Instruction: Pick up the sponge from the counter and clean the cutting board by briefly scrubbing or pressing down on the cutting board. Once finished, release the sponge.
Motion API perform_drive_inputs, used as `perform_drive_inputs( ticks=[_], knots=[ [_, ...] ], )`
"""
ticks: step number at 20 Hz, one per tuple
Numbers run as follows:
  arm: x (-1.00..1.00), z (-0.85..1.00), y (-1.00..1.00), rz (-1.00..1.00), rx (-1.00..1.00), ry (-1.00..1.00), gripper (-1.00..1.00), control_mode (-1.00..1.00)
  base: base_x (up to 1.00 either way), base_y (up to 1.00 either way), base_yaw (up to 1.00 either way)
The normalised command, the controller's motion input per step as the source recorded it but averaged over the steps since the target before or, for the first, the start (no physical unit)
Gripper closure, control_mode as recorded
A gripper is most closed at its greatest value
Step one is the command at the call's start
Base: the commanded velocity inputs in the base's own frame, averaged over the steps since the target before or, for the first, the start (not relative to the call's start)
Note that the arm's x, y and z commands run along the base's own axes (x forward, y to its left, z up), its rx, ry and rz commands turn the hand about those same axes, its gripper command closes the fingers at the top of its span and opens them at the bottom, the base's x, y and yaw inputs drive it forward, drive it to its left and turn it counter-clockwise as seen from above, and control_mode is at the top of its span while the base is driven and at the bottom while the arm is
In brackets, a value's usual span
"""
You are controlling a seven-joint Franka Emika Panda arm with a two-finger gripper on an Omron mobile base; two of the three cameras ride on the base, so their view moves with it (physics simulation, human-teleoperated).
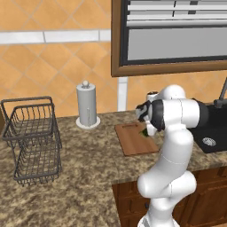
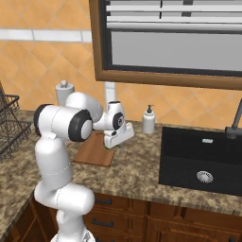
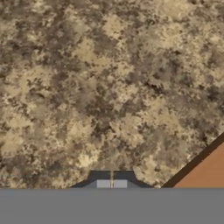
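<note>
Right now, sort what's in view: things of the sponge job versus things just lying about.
Job: sponge, cutting board, counter, gripper.

Lying about: paper towel holder, wire basket rack, soap dispenser, sink, faucet.

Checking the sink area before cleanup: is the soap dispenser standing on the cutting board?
No. In the right base view the soap dispenser stands on the counter, apart from the cutting board.
</note>
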Motion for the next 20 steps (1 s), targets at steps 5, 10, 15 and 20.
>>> perform_drive_inputs(
  ticks=[5, 10, 15, 20],
  knots=[
    [0.22, 0.0, 0.86, -0.25, -0.02, -0.11, 1.0, -1.0, 0.0, 0.0, 0.0],
    [0.08, -0.13, 0.91, -0.24, 0.0, -0.12, 1.0, -1.0, 0.0, 0.0, 0.0],
    [0.0, -0.34, 0.89, -0.22, 0.0, -0.13, 1.0, -1.0, 0.0, 0.0, 0.0],
    [-0.1, -0.47, 0.99, -0.19, 0.0, -0.17, 1.0, -1.0, 0.0, 0.0, 0.0]
  ],
)
